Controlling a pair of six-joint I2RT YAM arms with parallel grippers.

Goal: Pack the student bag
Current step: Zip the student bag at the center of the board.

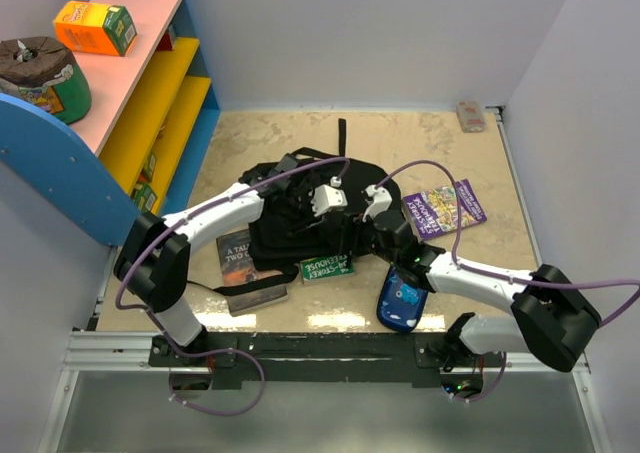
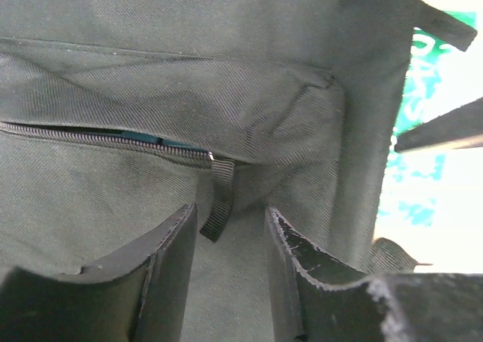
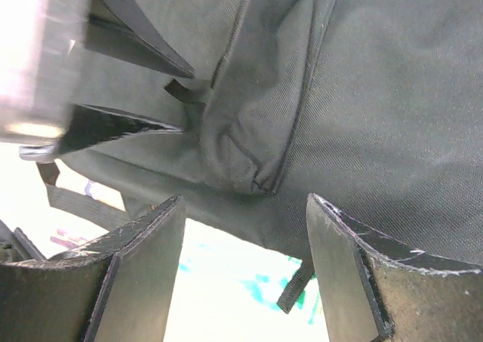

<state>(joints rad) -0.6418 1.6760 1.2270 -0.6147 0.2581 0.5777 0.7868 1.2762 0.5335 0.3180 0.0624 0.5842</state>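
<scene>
Your large floppy black fabric backpack (image 1: 285,228) lies slumped mid-table (image 1: 450,143), with a green paperback (image 1: 328,269) against its 5 o'clock edge. Your left gripper (image 2: 230,220) is narrowly parted, the black zip pull tab (image 2: 219,198) showing between its fingers. Your right gripper (image 3: 245,210) gapes wide at the backpack's 3 o'clock side.

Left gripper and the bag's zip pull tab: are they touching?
Cannot tell. In the left wrist view the left gripper is open around the pull tab, whose end sits at one finger's edge; neither gap nor contact shows plainly.
</scene>
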